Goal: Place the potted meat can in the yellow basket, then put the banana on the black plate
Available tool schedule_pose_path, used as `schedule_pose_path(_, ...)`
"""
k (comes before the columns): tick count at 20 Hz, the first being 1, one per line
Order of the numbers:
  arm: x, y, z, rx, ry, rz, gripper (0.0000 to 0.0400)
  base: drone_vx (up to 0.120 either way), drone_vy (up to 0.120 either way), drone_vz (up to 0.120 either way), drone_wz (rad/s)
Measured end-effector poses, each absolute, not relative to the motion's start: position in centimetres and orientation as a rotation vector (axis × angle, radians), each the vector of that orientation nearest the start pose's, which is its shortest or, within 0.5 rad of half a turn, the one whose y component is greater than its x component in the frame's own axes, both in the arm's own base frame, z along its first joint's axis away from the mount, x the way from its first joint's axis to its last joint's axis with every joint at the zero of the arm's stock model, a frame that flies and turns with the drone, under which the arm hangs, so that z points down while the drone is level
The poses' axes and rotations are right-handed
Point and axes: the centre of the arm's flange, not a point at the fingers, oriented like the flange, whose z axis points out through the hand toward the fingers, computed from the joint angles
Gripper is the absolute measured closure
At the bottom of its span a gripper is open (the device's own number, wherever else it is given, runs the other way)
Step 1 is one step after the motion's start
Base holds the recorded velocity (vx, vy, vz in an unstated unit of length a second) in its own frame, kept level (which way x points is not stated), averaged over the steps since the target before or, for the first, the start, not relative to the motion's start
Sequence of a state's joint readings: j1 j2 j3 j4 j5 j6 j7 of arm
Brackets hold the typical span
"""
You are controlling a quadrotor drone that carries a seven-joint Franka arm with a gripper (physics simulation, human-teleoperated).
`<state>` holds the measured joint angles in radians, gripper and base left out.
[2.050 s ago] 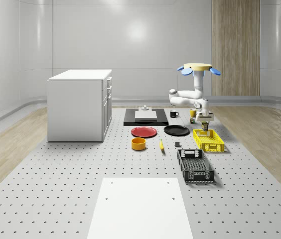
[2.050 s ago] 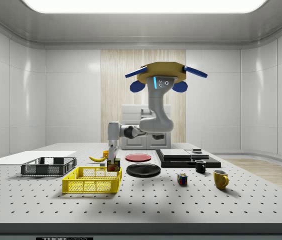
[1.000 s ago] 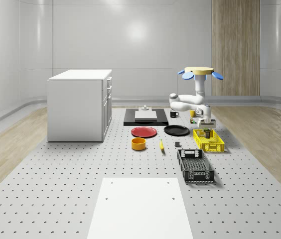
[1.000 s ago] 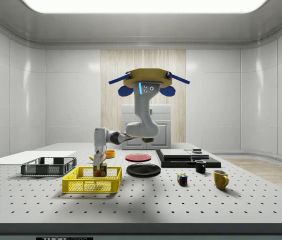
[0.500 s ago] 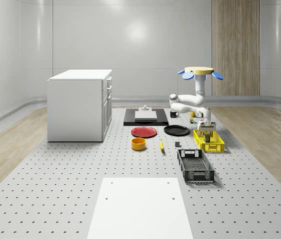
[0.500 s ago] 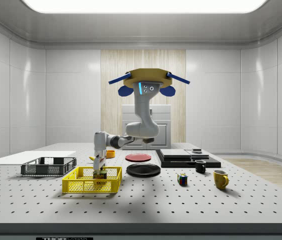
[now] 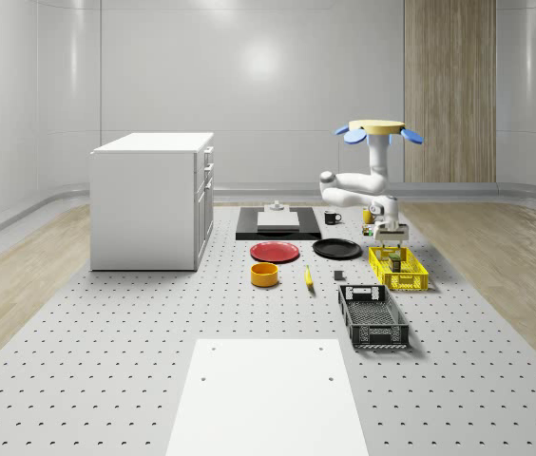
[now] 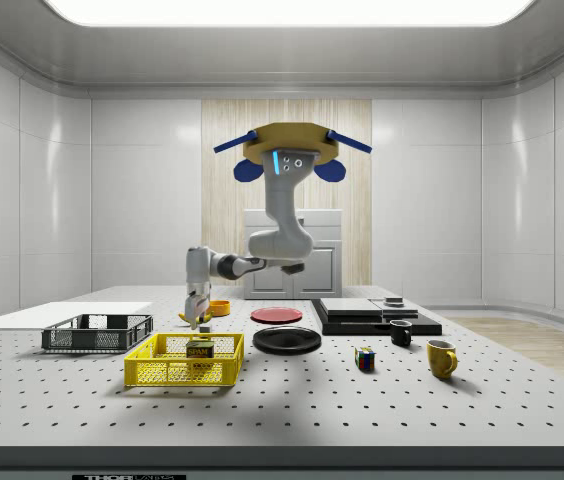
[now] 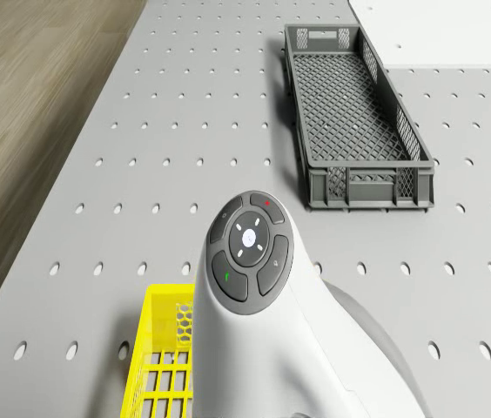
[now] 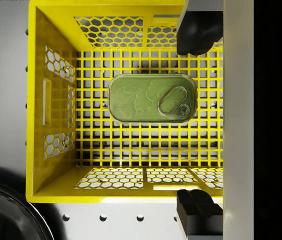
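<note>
While the potted meat can (image 10: 152,98) is lying in the yellow basket (image 10: 38,107), I am hovering my released end effector (image 10: 197,125) above; the banana (image 7: 308,276) is waiting.

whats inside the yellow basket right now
The potted meat can lies alone on the grid floor of the yellow basket, lid up. The open claw hovers above it, holding nothing. The robot's own body covers one end of the basket in the wrist view.

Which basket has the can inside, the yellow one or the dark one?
The yellow basket holds the potted meat can; the dark grey basket holds nothing.
</note>
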<state>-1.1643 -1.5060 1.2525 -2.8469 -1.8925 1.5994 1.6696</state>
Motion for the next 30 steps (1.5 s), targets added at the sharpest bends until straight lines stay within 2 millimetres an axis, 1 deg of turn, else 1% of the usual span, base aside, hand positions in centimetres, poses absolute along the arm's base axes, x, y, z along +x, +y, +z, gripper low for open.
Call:
schedule_pose_path(2,30.68,0.4,52.32,0.001,-0.002,0.785,0.0002,0.12,-0.12,0.08,0.0)
schedule_pose_path(22,30.68,0.4,52.27,0.001,-0.002,0.786,0.0,0.12,-0.12,0.0,0.0)
schedule_pose_path(28,30.68,0.4,52.27,0.001,-0.002,0.786,0.0,0.013,-0.12,0.0,0.0)
schedule_pose_path(30,30.68,0.4,52.27,0.001,-0.002,0.786,0.0,0.0,-0.12,-0.08,0.0)
